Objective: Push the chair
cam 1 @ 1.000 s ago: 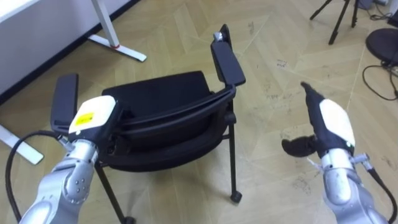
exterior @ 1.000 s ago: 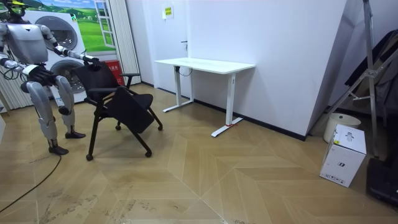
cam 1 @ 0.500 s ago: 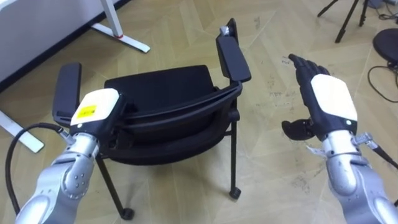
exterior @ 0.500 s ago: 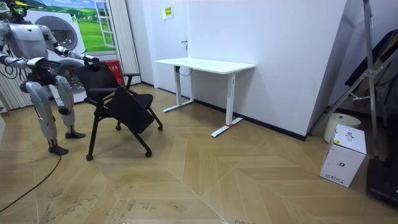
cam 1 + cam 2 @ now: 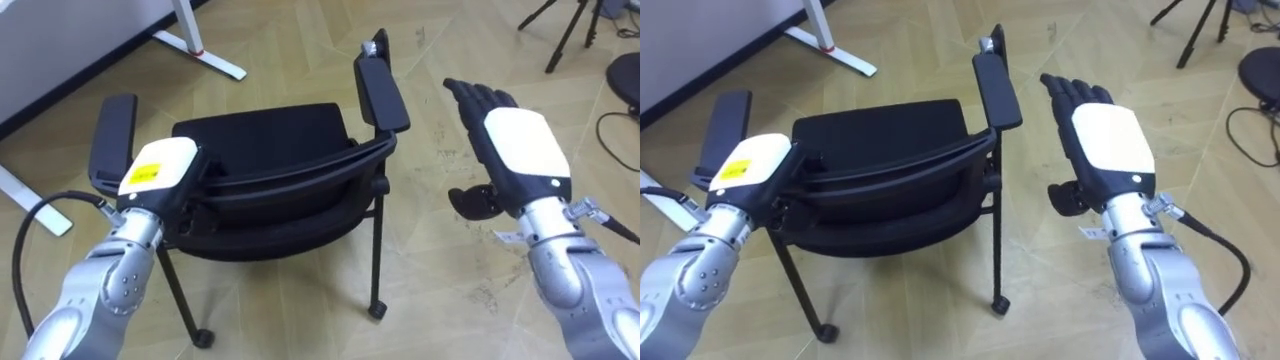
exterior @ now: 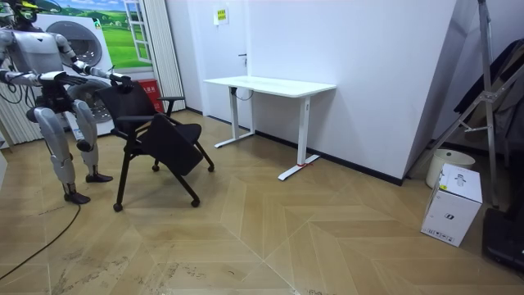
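Right now the black chair (image 5: 260, 140) sits in front of the robot, its seat toward 12 o'clock and its curved backrest (image 5: 290, 180) nearest the robot. The left hand (image 5: 158, 172) lies on the backrest's end at about 8 o'clock of the seat, just inside the left armrest (image 5: 112, 140). Its fingers go over the top of the backrest and are hidden there, so I cannot tell whether they are curled round it.

The right hand (image 5: 515, 150) hangs in the air at 3 o'clock of the chair, clear of the right armrest (image 5: 382, 85) and touching nothing. Its fingers (image 5: 475, 98) are straight and close together, pointing toward 11 o'clock, with the thumb (image 5: 470, 200) jutting out at 9 o'clock toward the chair.

A yellow sticker (image 5: 145, 175) sits on the white back of the left hand; its print is too small to read.

From the room camera, the robot stands at the room view's left behind the chair, only the left arm stretched forward to it, and a white desk (image 6: 270, 84) stands against the wall at 2 o'clock of the chair. The desk's foot (image 5: 195, 50) crosses the wooden floor (image 5: 300, 330) at 11 o'clock of the seat.
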